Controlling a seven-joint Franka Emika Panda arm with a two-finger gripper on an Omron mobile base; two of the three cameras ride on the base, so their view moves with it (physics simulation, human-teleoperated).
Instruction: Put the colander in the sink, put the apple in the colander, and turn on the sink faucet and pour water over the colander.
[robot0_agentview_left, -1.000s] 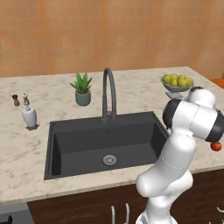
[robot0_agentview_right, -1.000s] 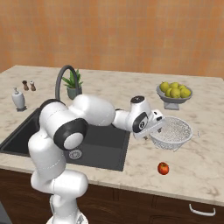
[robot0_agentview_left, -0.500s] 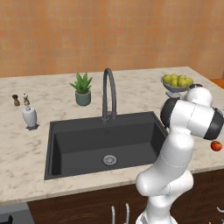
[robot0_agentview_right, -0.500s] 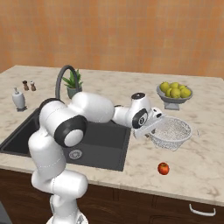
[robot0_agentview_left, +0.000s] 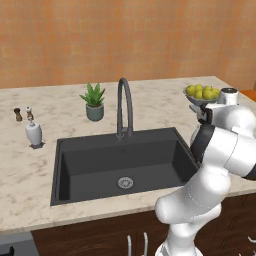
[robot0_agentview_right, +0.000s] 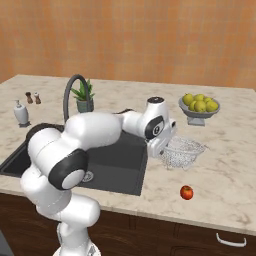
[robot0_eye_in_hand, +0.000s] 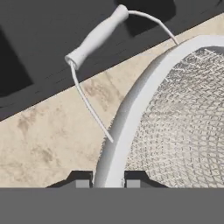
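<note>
The colander (robot0_agentview_right: 184, 151), a silvery mesh bowl, sits over the counter just right of the sink (robot0_agentview_right: 119, 167), slightly tilted. My gripper (robot0_agentview_right: 163, 144) is shut on its near-left rim. In the hand view the white rim (robot0_eye_in_hand: 127, 113) runs between my two fingertips (robot0_eye_in_hand: 82, 180), and a wire side handle (robot0_eye_in_hand: 98, 37) reaches toward the dark sink edge. The red apple (robot0_agentview_right: 186, 192) lies on the counter in front of the colander, apart from it. The dark gooseneck faucet (robot0_agentview_left: 125, 105) arches over the sink (robot0_agentview_left: 90, 165); no water runs from it.
A grey bowl of yellow-green fruits (robot0_agentview_right: 199, 106) stands behind the colander. A potted plant (robot0_agentview_right: 82, 95) is beside the faucet. A soap dispenser (robot0_agentview_right: 21, 112) and two small shakers (robot0_agentview_right: 33, 97) stand at the far left. The counter's front edge lies just beyond the apple.
The jaws have shut on the colander's rim. The hand and colander have shifted a little left, toward the sink. The apple has not moved.
</note>
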